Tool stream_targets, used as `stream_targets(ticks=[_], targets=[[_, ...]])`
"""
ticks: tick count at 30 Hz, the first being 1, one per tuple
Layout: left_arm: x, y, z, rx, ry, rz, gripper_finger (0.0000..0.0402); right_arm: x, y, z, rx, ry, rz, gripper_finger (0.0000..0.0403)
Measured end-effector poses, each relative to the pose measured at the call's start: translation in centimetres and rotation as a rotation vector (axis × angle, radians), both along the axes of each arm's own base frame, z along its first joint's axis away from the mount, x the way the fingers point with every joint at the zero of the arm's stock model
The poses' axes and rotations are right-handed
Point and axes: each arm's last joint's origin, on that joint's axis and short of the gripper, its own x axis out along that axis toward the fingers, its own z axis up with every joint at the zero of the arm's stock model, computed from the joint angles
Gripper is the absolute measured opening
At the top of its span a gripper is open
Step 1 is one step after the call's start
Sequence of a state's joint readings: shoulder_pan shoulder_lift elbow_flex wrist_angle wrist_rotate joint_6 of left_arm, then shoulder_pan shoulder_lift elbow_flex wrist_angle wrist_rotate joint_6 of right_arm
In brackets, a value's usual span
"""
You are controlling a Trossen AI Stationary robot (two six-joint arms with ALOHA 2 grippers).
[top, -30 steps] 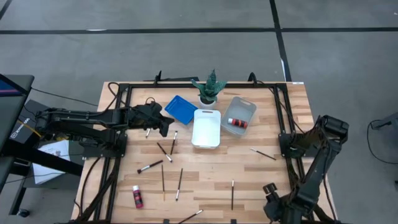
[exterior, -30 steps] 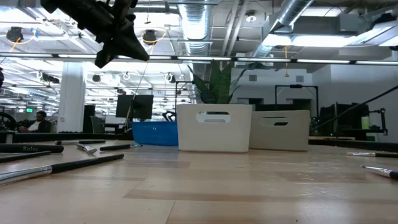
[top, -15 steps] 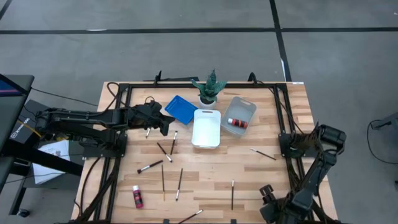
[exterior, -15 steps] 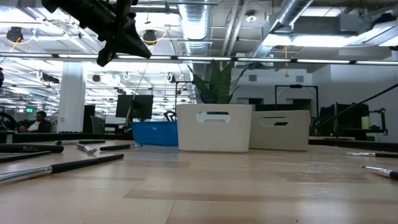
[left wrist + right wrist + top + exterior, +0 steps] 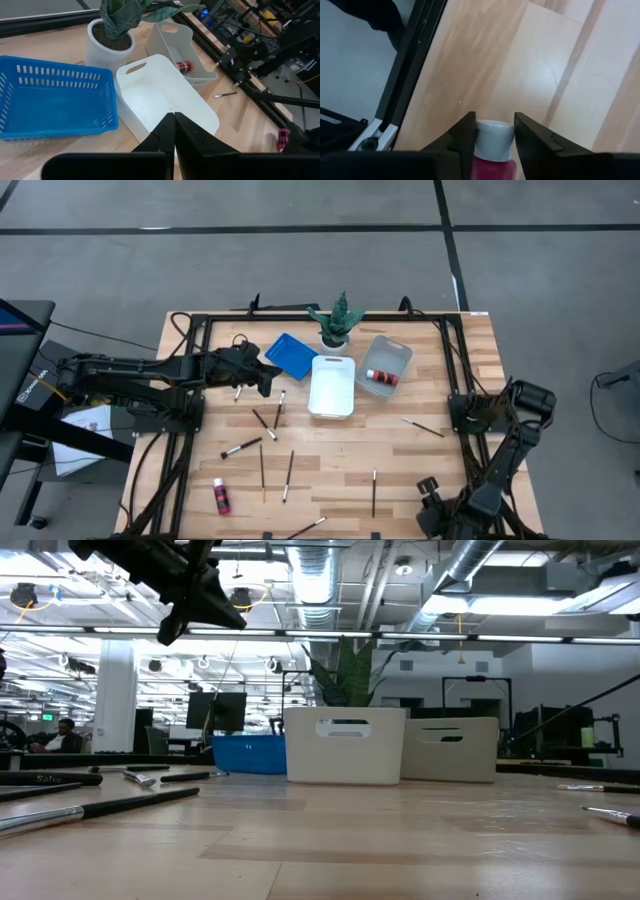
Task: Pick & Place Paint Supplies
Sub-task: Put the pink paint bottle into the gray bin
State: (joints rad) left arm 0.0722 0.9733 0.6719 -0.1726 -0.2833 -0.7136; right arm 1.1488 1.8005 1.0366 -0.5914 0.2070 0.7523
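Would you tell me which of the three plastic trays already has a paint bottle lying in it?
The grey plastic tray, rightmost of the three, holds a red bottle; the white tray and blue tray look empty.

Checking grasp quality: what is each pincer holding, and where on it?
The right pincer holds nothing yet; its open fingers are on either side of a pink bottle's white cap. The left pincer is shut and holds nothing.
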Motion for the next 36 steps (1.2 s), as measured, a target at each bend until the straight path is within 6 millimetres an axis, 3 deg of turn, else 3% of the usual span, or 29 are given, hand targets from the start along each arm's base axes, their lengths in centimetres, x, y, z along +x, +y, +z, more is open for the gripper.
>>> stream_targets(ticks=[8, 19, 36], targets=[[0.0, -0.5, 0.0, -0.001, 0.001, -0.022, 0.0000, 0.5, -0.7, -0.5, -0.007, 0.018, -0.030, 0.0120], [0.1, -0.9, 0.0, -0.001, 0.002, -0.040, 0.0000, 0.9, -0.8, -0.5, 0.004, 0.061, -0.093, 0.0160], [0.1, -0.9, 0.0, -0.001, 0.001, -0.040, 0.0000, 0.0, -0.8, -0.5, -0.018, 0.084, -0.114, 0.0151]])
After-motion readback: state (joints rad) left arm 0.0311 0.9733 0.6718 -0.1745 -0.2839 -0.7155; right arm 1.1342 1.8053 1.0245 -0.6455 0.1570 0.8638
